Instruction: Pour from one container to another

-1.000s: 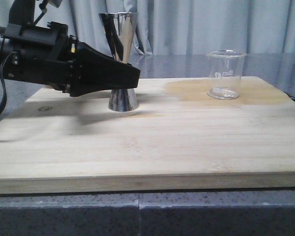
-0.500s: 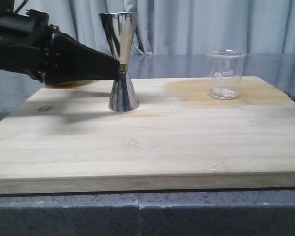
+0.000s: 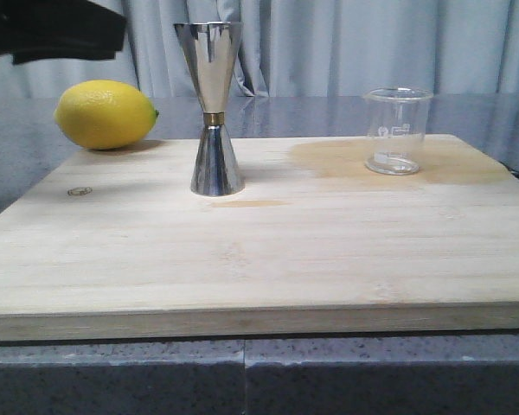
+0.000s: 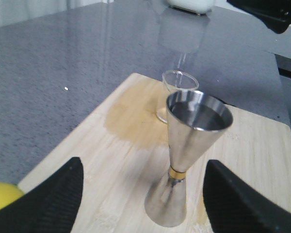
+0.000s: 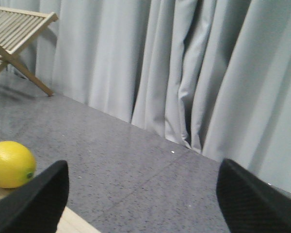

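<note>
Front view: the jigger (image 3: 215,108) is seen upright on the board (image 3: 259,259), the beaker (image 3: 398,130) at its 3 o'clock, well apart.

Left wrist view: the left gripper (image 4: 143,204) is spread part way, empty, the jigger standing between its fingers.

Right wrist view: the right gripper (image 5: 143,204) is likewise parted, empty.

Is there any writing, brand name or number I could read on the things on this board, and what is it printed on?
No text here can be read.
Glass beaker: faint white printed markings on its side, too small and blurred to read.
Wooden board: a small dark mark near its left edge, too small to tell whether it is a logo or writing.
Steel jigger: no lettering visible, only a thin gold band at its waist.
Lemon: no label.
</note>
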Robot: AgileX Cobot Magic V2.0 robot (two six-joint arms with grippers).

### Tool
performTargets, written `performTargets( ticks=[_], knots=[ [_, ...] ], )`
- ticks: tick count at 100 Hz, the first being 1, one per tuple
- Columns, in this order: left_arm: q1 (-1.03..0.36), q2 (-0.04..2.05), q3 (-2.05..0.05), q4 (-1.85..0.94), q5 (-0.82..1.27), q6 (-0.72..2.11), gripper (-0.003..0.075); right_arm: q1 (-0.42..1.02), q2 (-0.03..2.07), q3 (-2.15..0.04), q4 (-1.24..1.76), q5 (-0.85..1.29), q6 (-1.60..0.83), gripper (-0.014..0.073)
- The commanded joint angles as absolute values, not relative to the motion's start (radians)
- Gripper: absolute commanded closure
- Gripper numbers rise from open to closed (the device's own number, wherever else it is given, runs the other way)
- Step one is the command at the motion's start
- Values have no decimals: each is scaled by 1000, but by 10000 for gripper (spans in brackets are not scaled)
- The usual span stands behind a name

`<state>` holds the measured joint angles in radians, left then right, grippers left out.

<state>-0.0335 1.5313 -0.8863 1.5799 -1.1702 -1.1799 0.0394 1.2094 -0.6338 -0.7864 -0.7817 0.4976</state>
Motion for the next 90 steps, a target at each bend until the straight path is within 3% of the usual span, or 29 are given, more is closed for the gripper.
performTargets(
  ticks=[1,14,49,63,90],
  knots=[
    [6,1435,-913,1542,-1345,-1203,237,33,1182,-704,-741,-749,498,28],
    [55,1334,-930,1542,-1213,-1224,237,33,1165,-764,-731,-634,498,29],
    [129,1016,-941,1526,-499,-1469,237,33,1039,-968,-729,-63,498,52],
    [129,906,-941,1526,-420,-1527,237,33,957,-990,-792,0,498,114],
    [129,680,-858,1526,-380,-1568,239,33,776,-986,-808,182,498,114]
  ],
)
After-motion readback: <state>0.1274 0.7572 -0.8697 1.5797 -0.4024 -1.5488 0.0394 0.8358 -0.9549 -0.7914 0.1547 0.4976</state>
